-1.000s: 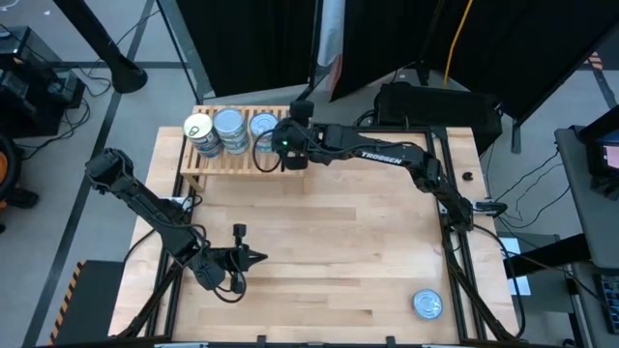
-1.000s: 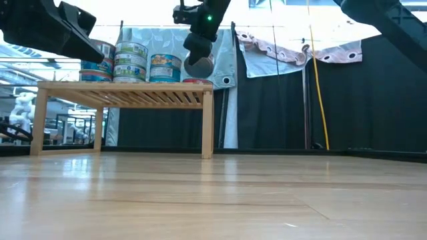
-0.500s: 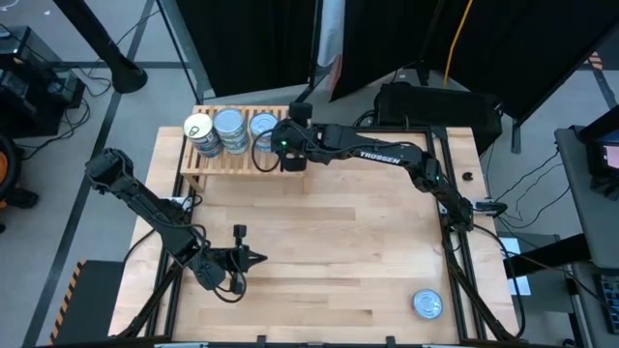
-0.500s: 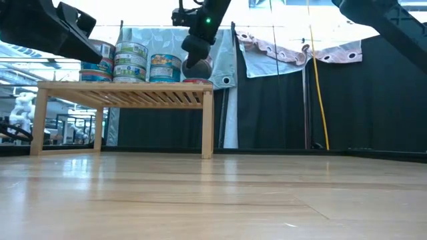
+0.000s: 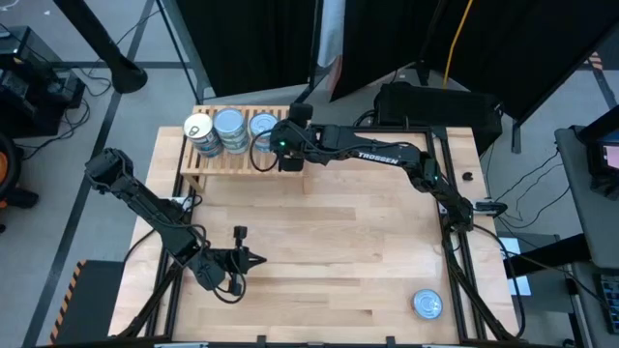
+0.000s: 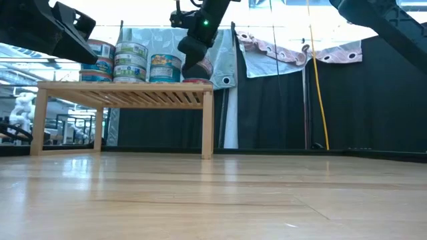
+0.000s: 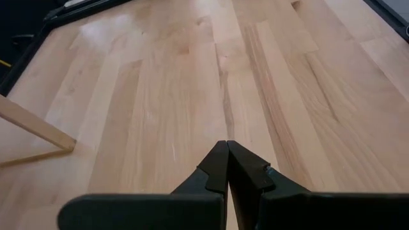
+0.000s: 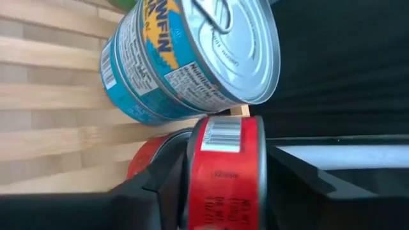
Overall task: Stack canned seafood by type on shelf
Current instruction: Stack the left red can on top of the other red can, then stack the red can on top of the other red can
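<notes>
The shelf (image 5: 224, 160) stands at the table's far left. Three stacks of canned seafood rest on it: a gold-topped one (image 5: 198, 129) and two silvery ones (image 5: 229, 126) (image 5: 261, 126). A red-labelled tin (image 8: 148, 161) lies on the shelf's right end. Just over it is another red-labelled tin (image 8: 223, 172), with my right gripper (image 8: 223, 191) opening around it. My left gripper (image 5: 256, 258) is shut on nothing above the table's near left part. One more tin (image 5: 427, 304) sits on the tabletop at the near right. My right gripper is letting go of the red-labelled tin between its two fingers, one on each flat face; the top rim (image 8: 259, 167) shows beside one finger. The fingers (image 8: 165, 180) come slanting down from the table's right. The tin sits slightly tilted right over the lower red tin; whether they touch, I cannot tell.
The blue-labelled stack (image 8: 185, 64) stands close beside the upper red tin. Black curtains and cloth hang behind the table's far edge (image 6: 300, 100). Bare wooden tabletop (image 5: 348, 242) lies between the shelf and the lone tin.
The red-labelled tin in my right gripper has turned nearer to level and come down closer to the red tin on the shelf; its grey underside shows less in the low view.
</notes>
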`<action>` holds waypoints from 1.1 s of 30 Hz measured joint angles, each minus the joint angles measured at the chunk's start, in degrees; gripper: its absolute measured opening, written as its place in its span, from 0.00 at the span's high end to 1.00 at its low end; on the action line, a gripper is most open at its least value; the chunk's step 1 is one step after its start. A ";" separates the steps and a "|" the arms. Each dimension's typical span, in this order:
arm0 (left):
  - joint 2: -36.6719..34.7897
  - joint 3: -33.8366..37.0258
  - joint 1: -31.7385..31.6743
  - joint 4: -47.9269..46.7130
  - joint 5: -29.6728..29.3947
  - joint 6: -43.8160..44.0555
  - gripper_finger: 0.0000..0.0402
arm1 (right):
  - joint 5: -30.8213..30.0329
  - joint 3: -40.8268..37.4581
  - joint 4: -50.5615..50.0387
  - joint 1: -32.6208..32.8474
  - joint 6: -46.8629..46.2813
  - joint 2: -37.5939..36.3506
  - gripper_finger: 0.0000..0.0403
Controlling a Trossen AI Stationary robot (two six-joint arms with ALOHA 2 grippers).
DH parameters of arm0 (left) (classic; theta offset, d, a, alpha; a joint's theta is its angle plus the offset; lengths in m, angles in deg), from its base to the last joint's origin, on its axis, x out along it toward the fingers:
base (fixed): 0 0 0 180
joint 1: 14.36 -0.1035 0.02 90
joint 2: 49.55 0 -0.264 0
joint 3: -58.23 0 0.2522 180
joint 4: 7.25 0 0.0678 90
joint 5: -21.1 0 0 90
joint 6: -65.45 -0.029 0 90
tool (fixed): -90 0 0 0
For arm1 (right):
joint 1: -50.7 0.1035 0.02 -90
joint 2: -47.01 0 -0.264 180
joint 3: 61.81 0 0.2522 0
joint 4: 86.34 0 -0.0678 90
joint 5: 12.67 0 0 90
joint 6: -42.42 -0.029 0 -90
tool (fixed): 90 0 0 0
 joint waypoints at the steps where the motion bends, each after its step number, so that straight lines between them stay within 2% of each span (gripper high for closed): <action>1: 0.00 0.00 0.00 -0.16 0.00 0.02 0.97 | 0.02 0.01 -0.07 0.02 -0.69 -0.02 0.51; 8: 0.00 0.00 0.00 -0.84 0.73 0.21 0.97 | 0.37 0.02 -0.96 0.00 -3.27 -0.24 0.34; 12: 0.00 0.00 0.00 -0.83 1.21 0.64 0.97 | 3.00 0.02 -0.86 0.00 -4.06 -0.32 0.26; 17: 0.01 0.01 0.00 -1.50 1.23 1.47 0.97 | 2.00 0.02 -0.41 1.61 -3.62 -1.87 0.21; 20: 0.01 0.15 0.00 -2.12 1.23 1.88 0.97 | -0.66 0.12 -2.19 3.42 -4.66 -4.88 0.22; 23: 0.02 1.04 0.00 -2.29 1.37 3.19 0.97 | -0.85 0.22 -9.01 3.72 -7.88 -8.02 0.24; 29: 0.02 2.25 0.80 -1.65 1.91 5.79 0.97 | 8.12 0.13 -21.49 -0.44 -17.37 -9.70 0.36; 33: 0.02 2.25 2.36 0.30 1.94 5.88 0.97 | 10.80 -1.15 -23.10 -2.74 -18.77 -9.35 0.48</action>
